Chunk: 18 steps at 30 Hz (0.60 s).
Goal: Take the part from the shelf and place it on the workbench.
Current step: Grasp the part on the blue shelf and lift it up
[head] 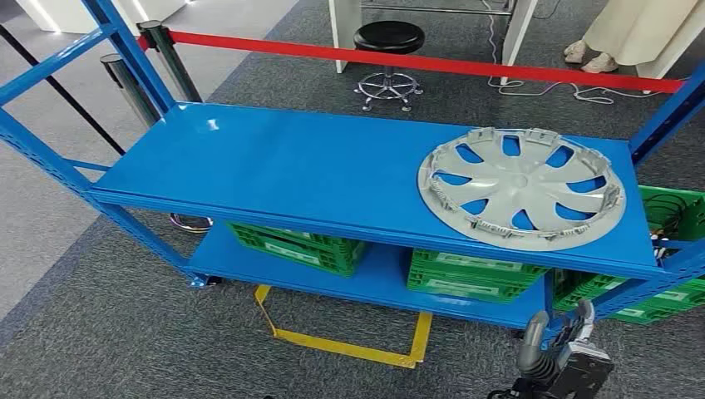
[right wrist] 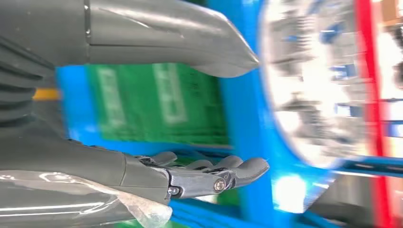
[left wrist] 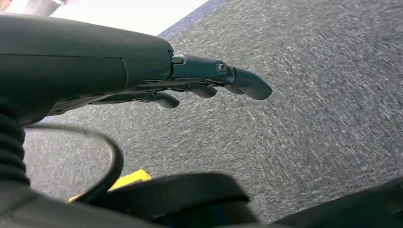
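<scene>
I see the grey wheel cover (head: 521, 188) lying flat on the blue shelf's (head: 274, 166) top deck, right end. My right hand (head: 559, 342) hangs below it, fingers apart, empty; my left hand (left wrist: 209, 80) is empty too, over carpet.

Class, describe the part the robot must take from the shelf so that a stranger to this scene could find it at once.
Start at the blue metal shelf rack and look along its upper board to the right end. There lies the round grey plastic wheel cover, flat on the board. Unlike the green plastic crates on the board below, it is a spoked disc.
</scene>
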{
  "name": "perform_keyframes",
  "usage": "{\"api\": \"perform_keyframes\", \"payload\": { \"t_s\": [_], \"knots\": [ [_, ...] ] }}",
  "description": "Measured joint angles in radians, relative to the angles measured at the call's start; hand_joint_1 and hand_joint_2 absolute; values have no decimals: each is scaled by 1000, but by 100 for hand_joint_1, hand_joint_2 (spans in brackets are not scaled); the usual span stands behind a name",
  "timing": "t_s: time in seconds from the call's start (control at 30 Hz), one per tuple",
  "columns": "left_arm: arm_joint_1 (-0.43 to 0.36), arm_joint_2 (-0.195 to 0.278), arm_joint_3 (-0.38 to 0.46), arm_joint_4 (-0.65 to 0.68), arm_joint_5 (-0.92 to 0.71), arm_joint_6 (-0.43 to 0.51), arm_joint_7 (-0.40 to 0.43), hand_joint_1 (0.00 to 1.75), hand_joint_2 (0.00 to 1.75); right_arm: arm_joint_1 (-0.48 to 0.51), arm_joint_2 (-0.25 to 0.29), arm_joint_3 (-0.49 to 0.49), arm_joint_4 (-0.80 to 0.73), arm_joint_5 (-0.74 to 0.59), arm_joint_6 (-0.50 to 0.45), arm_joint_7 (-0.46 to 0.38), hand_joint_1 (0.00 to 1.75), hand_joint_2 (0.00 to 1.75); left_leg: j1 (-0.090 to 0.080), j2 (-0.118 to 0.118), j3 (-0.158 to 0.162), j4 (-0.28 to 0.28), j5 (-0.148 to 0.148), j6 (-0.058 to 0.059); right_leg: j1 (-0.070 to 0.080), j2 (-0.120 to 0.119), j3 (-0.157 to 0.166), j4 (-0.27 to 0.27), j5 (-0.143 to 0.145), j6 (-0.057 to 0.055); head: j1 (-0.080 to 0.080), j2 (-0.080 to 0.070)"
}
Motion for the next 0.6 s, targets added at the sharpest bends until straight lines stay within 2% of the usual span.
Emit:
{"api": "perform_keyframes", "payload": {
  "t_s": [0.07, 0.1, 0.17, 0.23, 0.3, 0.37, 0.4, 0.47, 0.5, 0.53, 0.57, 0.6],
  "knots": [
    [0, 0, -2, 0, -4, -1, -4, 0, 0, 8, 0, 6, -28, 21, -8, -4, 0, 175, -6, -1, 19, -54, 43, 11, 3, 2, 3, 0, -1, -2, 0, 0],
    [0, 0, -5, 0, -7, -2, -8, 0, 0, 16, 0, 12, -56, 43, -16, -8, 0, 175, -13, -3, 40, -115, 86, 23, 4, 4, 5, -1, -2, -3, 0, 0],
    [0, 2, -13, 1, -16, -6, -16, 0, 0, 30, -1, 27, -115, 89, -33, -15, 0, 87, -27, -8, 86, -234, 141, 45, 8, 8, 6, -1, -4, -3, 1, 0],
    [-1, 2, -22, 2, -24, -9, -24, 0, 0, 47, -4, 42, -173, 136, -51, -23, 0, 0, -34, -10, 104, -285, 146, 53, 9, 9, 1, -2, -3, 1, 0, 0],
    [-2, 0, -29, 2, -32, -12, -31, 0, 0, 63, -11, 57, -229, 185, -68, -28, 0, 0, -31, -9, 108, -304, 146, 52, 9, 7, -3, -4, -4, 9, -1, 0],
    [-2, -1, -36, 2, -39, -16, -36, 0, 0, 72, -24, 75, -281, 238, -84, -30, 0, 0, -25, -8, 113, -320, 154, 52, 10, 6, -18, 25, -29, 17, 1, 0],
    [-3, -2, -40, 2, -44, -18, -39, 0, 0, 76, -33, 85, -305, 265, -92, -30, 0, 0, -23, -7, 115, -324, 156, 53, 9, 5, -39, 68, -55, 21, 2, 0],
    [-5, -3, -47, 2, -51, -24, -46, 0, 0, 87, -52, 107, -343, 318, -106, -29, 0, 0, -23, -7, 115, -324, 157, 55, 9, 5, -95, 191, -110, 28, 3, 0],
    [-5, -3, -49, 2, -54, -27, -49, 0, 0, 94, -62, 119, -362, 344, -114, -28, 0, 0, -23, -6, 115, -324, 157, 56, 8, 5, -118, 236, -122, 31, 2, 0],
    [-5, -3, -51, 2, -57, -30, -51, 0, 0, 98, -73, 132, -380, 371, -121, -26, 0, 0, -23, -6, 116, -324, 156, 56, 7, 5, -126, 249, -115, 33, 2, 0],
    [-5, -3, -52, 2, -59, -32, -54, 0, 0, 101, -84, 146, -397, 398, -128, -24, 0, 0, -23, -6, 116, -323, 156, 55, 6, 4, -114, 221, -88, 35, 2, 0],
    [-5, -4, -54, 2, -61, -35, -58, 0, 0, 101, -95, 161, -414, 425, -134, -20, 0, 0, -22, -6, 117, -321, 155, 54, 5, 3, -85, 161, -51, 35, 2, 0]
  ]
}}
